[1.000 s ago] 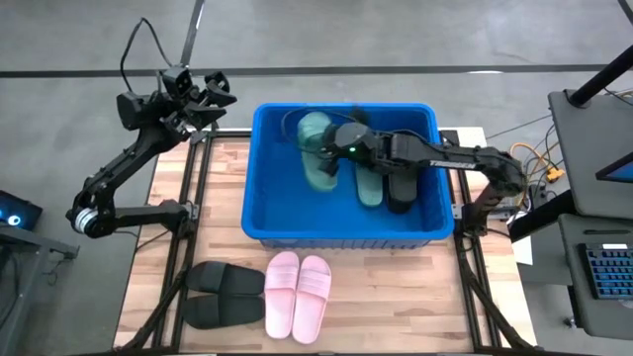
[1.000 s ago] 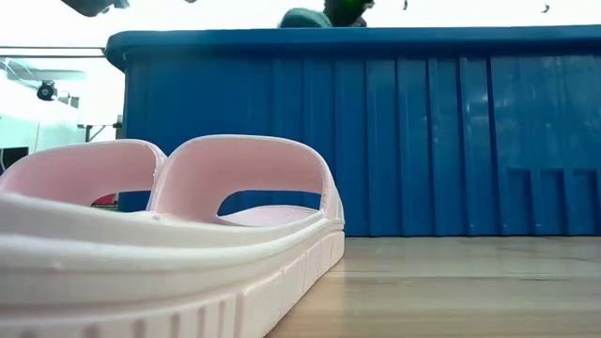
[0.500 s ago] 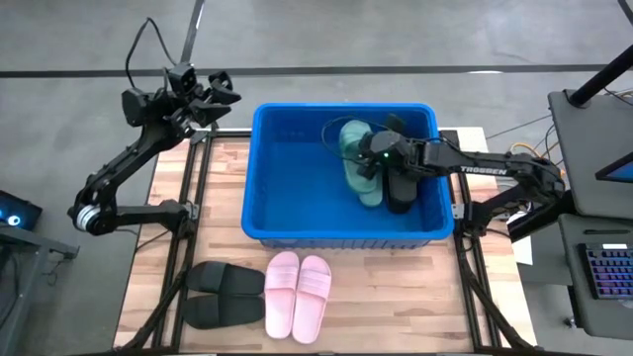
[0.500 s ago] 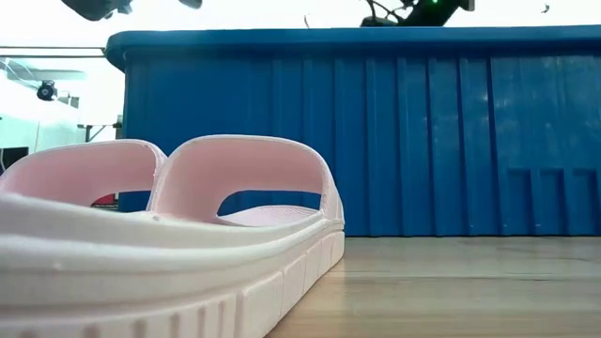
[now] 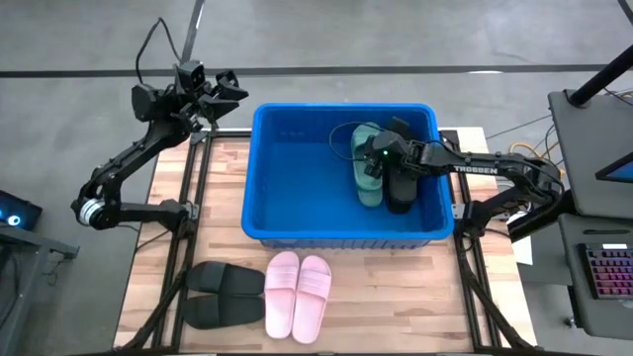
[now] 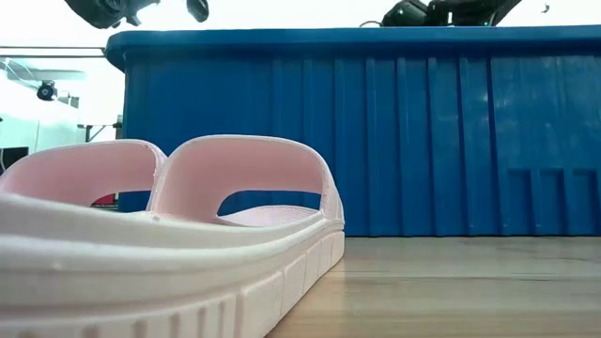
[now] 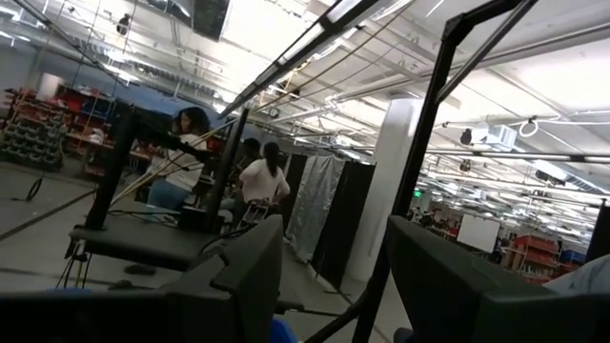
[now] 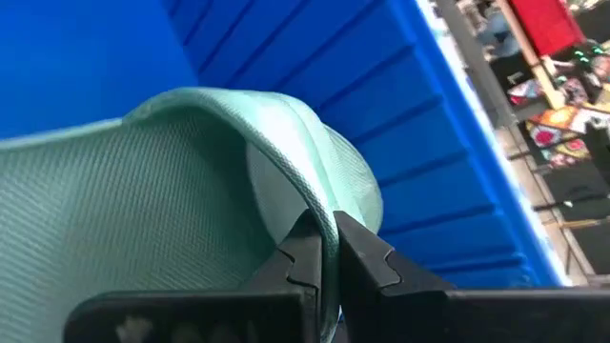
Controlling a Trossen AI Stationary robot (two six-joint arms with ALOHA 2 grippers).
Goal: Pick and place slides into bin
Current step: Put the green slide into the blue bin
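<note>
Green slide: carried from bin's ten o'clock to centre-right, over its mate; right pincer pinching its strap; release pending; left pincer spread, idle.

High view: straight down over the whole counter. Low view: at counter height, close behind the pink slides, facing the bin; both appear from above too. Left wrist view: level into the room. Right wrist view: close inside the bin.
</note>
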